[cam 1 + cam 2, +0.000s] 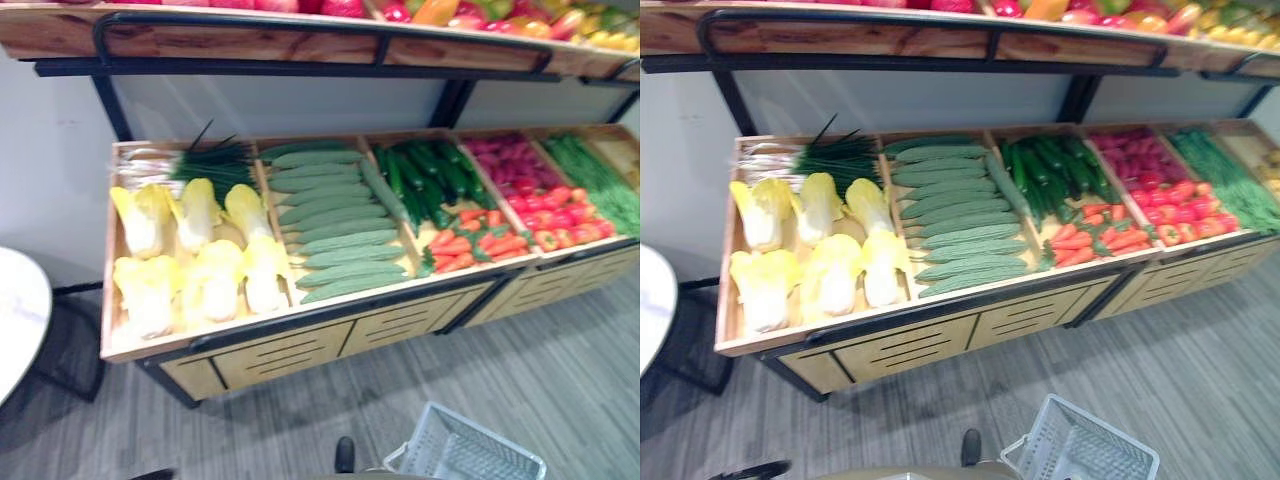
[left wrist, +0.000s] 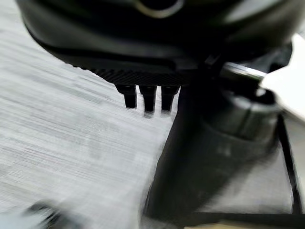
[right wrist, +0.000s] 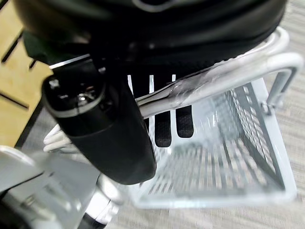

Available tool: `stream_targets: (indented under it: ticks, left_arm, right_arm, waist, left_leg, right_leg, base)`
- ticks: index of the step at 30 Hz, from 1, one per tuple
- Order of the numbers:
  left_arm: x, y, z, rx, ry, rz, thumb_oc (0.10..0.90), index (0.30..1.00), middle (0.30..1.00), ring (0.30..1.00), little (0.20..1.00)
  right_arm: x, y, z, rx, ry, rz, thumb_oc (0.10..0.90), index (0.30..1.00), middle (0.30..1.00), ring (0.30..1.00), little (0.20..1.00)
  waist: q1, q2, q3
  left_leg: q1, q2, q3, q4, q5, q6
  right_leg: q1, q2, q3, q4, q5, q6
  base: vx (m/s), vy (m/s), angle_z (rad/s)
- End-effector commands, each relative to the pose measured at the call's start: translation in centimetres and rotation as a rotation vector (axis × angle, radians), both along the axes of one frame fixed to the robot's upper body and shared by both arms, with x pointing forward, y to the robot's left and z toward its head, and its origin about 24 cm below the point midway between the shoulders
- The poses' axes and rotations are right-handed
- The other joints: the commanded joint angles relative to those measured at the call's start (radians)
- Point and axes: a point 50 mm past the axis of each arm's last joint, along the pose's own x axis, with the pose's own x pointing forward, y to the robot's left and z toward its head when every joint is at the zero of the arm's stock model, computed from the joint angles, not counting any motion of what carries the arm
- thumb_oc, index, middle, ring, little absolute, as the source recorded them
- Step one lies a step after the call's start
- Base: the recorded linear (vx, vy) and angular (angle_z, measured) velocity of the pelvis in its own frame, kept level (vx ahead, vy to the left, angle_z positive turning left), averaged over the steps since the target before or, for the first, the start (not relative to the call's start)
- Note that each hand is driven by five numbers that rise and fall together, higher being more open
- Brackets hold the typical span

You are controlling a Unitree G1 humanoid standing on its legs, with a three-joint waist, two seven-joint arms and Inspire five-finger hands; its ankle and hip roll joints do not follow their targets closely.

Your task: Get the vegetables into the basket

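**Produce stand inspected; basket carried in my right hand**

The long wooden produce stand (image 1: 300, 345) with a black metal frame spans the view, its sloped bins divided by wooden partitions. Above it runs a wooden upper shelf (image 1: 250, 40) carrying red and yellow produce. The grey striped floor (image 1: 560, 360) lies in front.

The vegetables lie in the bins, none in the basket. From my left: pale yellow napa cabbages (image 1: 200, 260) with a bunch of green chives (image 1: 205, 160) behind them; long light-green cucumbers (image 1: 335, 225) stacked in rows; dark green cucumbers (image 1: 430, 175) with orange carrots (image 1: 470, 245) in front; red peppers (image 1: 555, 210) with pinkish-red vegetables behind; green beans (image 1: 600, 185) in the far right bin.

The light grey-blue plastic basket (image 1: 1080, 445) hangs low at my right, clear of the stand and empty. My right hand (image 3: 164, 126) has its fingers curled under the basket's silver handle (image 3: 224, 78), gripping it.

My left hand (image 2: 147, 98) hangs above the floor, fingers spread open with nothing in them.
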Motion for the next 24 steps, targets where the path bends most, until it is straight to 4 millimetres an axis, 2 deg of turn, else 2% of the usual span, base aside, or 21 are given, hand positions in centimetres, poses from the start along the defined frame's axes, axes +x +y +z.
stream_targets:
  ticks: [1,2,4,8,9,10,11,12,13,14,15,17,21,24]
  left_arm:
    - [3.3,2.5,2.8,0.193,-0.075,-0.022,0.900,1.000,1.000,1.000,1.000]
    - [8.4,4.9,7.8,0.370,-0.300,-0.120,0.900,1.000,1.000,1.000,1.000]
    - [7.9,4.7,8.4,0.447,-0.314,-0.136,0.900,1.000,1.000,1.000,1.000]
    - [8.7,5.2,9.4,0.522,-0.304,-0.187,0.900,1.000,1.000,1.000,1.000]
    - [10.1,6.0,11.6,0.606,-0.346,-0.203,0.900,1.000,1.000,1.000,1.000]
    - [10.1,6.0,11.6,0.607,-0.346,-0.203,0.900,1.000,1.000,1.000,1.000]
    - [11.2,6.3,13.3,0.666,-0.386,-0.226,0.900,1.000,1.000,1.000,1.000]
    - [12.9,6.0,15.4,0.749,-0.440,-0.283,0.900,1.000,1.000,1.000,1.000]
    - [12.9,5.9,15.4,0.750,-0.439,-0.283,0.900,1.000,1.000,1.000,1.000]
    - [14.0,5.4,17.1,0.809,-0.502,-0.327,0.900,1.000,1.000,1.000,1.000]
    - [14.6,4.6,17.8,0.835,-0.531,-0.373,0.900,1.000,1.000,1.000,1.000]
    - [14.8,4.4,18.0,0.838,-0.542,-0.385,0.900,1.000,1.000,1.000,1.000]
    - [17.0,2.5,19.7,0.872,-0.628,-0.482,0.900,1.000,1.000,1.000,1.000]
    - [17.8,1.5,20.3,0.881,-0.674,-0.518,0.900,1.000,1.000,1.000,1.000]
  right_arm:
    - [4.7,0.8,0.5,0.034,-0.172,0.057,0.400,0.300,0.300,0.300,0.300]
    - [4.9,-0.5,0.9,0.010,-0.188,0.044,0.400,0.300,0.300,0.300,0.300]
    - [4.4,-1.0,0.9,-0.017,-0.174,0.042,0.400,0.300,0.300,0.300,0.300]
    - [4.1,-1.4,0.9,-0.017,-0.160,0.031,0.400,0.300,0.300,0.300,0.300]
    - [4.3,-1.2,0.9,-0.005,-0.166,0.049,0.400,0.300,0.300,0.300,0.300]
    - [4.4,-1.2,0.9,-0.004,-0.166,0.049,0.400,0.300,0.300,0.300,0.300]
    - [4.4,-1.2,1.0,-0.002,-0.171,0.056,0.400,0.300,0.300,0.300,0.300]
    - [4.6,-1.3,1.0,-0.004,-0.173,0.066,0.400,0.300,0.300,0.300,0.300]
    - [4.6,-1.3,1.0,-0.004,-0.173,0.066,0.400,0.300,0.300,0.300,0.300]
    - [4.5,-1.3,1.0,-0.005,-0.171,0.066,0.400,0.300,0.300,0.300,0.300]
    - [4.5,-1.5,1.0,-0.010,-0.167,0.063,0.400,0.300,0.300,0.300,0.300]
    - [4.5,-1.6,1.1,-0.011,-0.165,0.064,0.400,0.300,0.300,0.300,0.300]
    - [4.8,-1.6,1.1,-0.009,-0.165,0.076,0.400,0.300,0.300,0.300,0.300]
    - [4.9,-1.6,1.1,-0.011,-0.165,0.084,0.400,0.300,0.300,0.300,0.300]
  waist:
    - [-0.013,0.005,0.035]
    - [-0.008,0.013,0.035]
    - [-0.002,0.016,0.038]
    - [-0.004,0.015,0.042]
    - [-0.008,0.014,0.041]
    - [-0.008,0.013,0.041]
    - [-0.010,0.013,0.040]
    - [-0.013,0.014,0.039]
    - [-0.013,0.014,0.040]
    - [-0.014,0.014,0.038]
    - [-0.015,0.015,0.037]
    - [-0.018,0.015,0.036]
    - [-0.028,0.016,0.035]
    - [-0.034,0.016,0.036]
  left_leg:
    - [-0.071,-0.005,-0.033,0.000,0.024,-0.024]
    - [-0.073,-0.007,-0.034,0.000,0.026,-0.023]
    - [-0.076,-0.007,-0.041,0.000,0.029,-0.023]
    - [-0.076,-0.007,-0.044,0.000,0.030,-0.024]
    - [-0.073,-0.007,-0.042,0.000,0.028,-0.025]
    - [-0.073,-0.007,-0.041,0.000,0.028,-0.025]
    - [-0.071,-0.006,-0.040,0.000,0.027,-0.026]
    - [-0.067,-0.005,-0.038,0.000,0.025,-0.027]
    - [-0.067,-0.005,-0.037,0.000,0.025,-0.027]
    - [-0.065,-0.006,-0.037,0.000,0.023,-0.027]
    - [-0.062,-0.004,-0.037,0.000,0.022,-0.026]
    - [-0.061,-0.003,-0.036,0.000,0.021,-0.026]
    - [-0.054,-0.002,-0.029,0.000,0.017,-0.026]
    - [-0.052,0.000,-0.026,0.000,0.016,-0.025]
  right_leg:
    - [0.123,-0.081,0.033,-0.008,-0.035,0.093]
    - [0.123,-0.083,0.028,-0.008,-0.032,0.098]
    - [0.124,-0.084,0.022,-0.008,-0.033,0.099]
    - [0.127,-0.085,0.020,-0.008,-0.036,0.099]
    - [0.128,-0.085,0.022,-0.008,-0.035,0.099]
    - [0.128,-0.085,0.023,-0.008,-0.036,0.099]
    - [0.128,-0.085,0.024,-0.008,-0.035,0.100]
    - [0.128,-0.085,0.026,-0.008,-0.035,0.101]
    - [0.128,-0.085,0.026,-0.008,-0.035,0.101]
    - [0.128,-0.084,0.028,-0.008,-0.036,0.101]
    - [0.130,-0.085,0.030,-0.008,-0.037,0.099]
    - [0.131,-0.084,0.031,-0.008,-0.038,0.099]
    - [0.131,-0.084,0.040,-0.008,-0.037,0.098]
    - [0.131,-0.083,0.045,-0.008,-0.036,0.097]
  base:
    - [0.01,0.030,-0.09]
    - [0.00,0.031,-0.10]
    - [0.00,0.013,-0.03]
    - [0.00,0.000,0.03]
    - [0.00,0.000,0.00]
    - [0.00,0.000,0.00]
    - [0.01,-0.001,-0.04]
    - [0.00,0.000,0.00]
    - [0.00,0.000,0.00]
    - [0.03,-0.002,0.02]
    - [0.03,-0.002,0.02]
    - [0.00,0.000,0.00]
    - [0.01,0.003,-0.02]
    - [0.02,0.000,-0.07]
